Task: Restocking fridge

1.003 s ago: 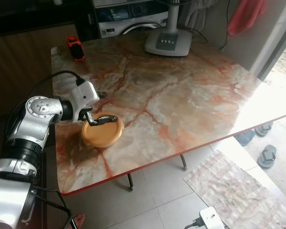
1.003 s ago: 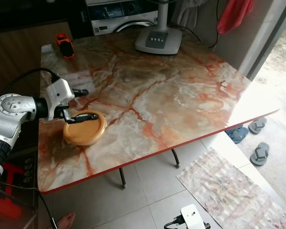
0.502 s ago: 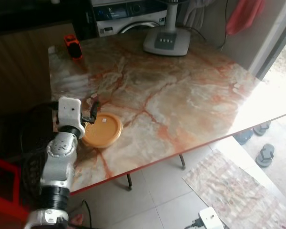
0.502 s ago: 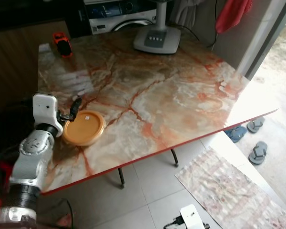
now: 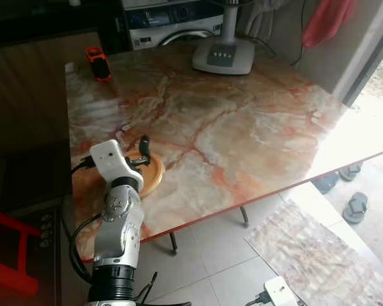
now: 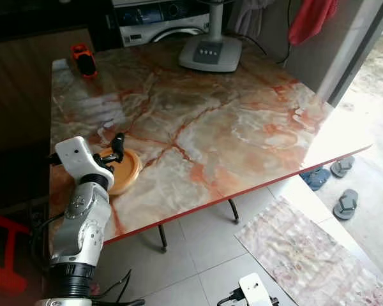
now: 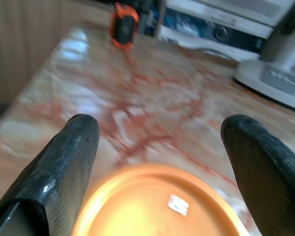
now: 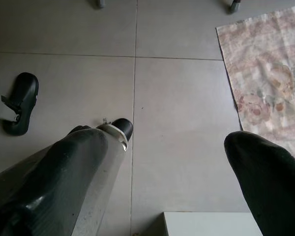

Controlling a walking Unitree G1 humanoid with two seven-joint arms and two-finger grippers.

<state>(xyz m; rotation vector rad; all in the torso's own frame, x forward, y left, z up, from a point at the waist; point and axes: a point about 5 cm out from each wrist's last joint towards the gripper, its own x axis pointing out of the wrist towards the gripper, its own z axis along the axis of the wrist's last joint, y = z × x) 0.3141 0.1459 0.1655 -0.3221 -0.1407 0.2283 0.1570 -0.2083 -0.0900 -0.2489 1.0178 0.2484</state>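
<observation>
A round orange container (image 5: 152, 176) with a flat lid lies on the marble table (image 5: 242, 127) near its front left edge. My left gripper (image 5: 141, 153) hovers at the container's left side, open, with one black finger (image 5: 144, 143) raised above the rim. In the left wrist view the two fingers stand wide apart over the orange container (image 7: 157, 209), which bears a small white label, and nothing is held between them. My right gripper (image 8: 162, 140) hangs open above the tiled floor.
An orange and black device (image 5: 99, 62) lies at the table's far left corner, and a fan base (image 5: 223, 56) stands at the back. A washing machine is behind. On the floor are a rug (image 5: 306, 248), sandals (image 5: 357, 207) and a white box (image 5: 277, 293).
My left arm has swung from reaching in sideways to rising from the table's near edge. Its fingers have left the lid's top and now stand at its left side. The container has not moved.
</observation>
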